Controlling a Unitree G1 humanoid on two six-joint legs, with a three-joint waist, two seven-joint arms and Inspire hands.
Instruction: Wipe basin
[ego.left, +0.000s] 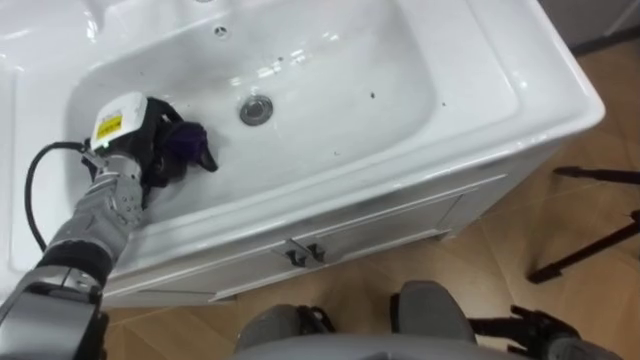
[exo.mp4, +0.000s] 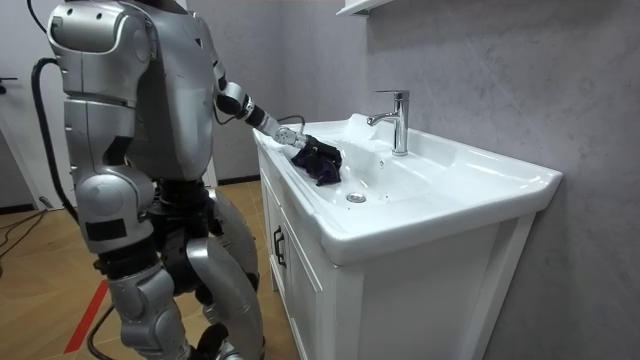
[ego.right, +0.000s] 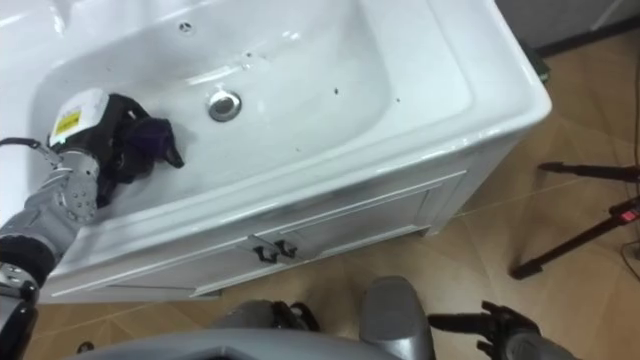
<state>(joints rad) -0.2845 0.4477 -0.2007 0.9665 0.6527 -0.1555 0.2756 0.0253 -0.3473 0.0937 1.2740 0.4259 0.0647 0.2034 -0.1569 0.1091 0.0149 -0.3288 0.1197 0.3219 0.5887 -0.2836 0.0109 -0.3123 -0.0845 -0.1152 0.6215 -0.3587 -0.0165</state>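
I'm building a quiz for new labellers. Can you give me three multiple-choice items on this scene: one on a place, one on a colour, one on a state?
1. Where is the cloth?
A. In the basin, to the robot's left of the drain
B. On the floor
C. Draped over the tap

2. What colour is the cloth?
A. White
B. Dark purple
C. Yellow

3. What is the left hand doing?
A. Lying open and flat on the rim
B. Holding the cloth in curled fingers
C. Pulling a cabinet handle

Answers:
1 A: the cloth sits inside the bowl, beside the drain.
2 B: it shows dark purple against the white basin.
3 B: the fingers wrap the cloth down in the bowl.
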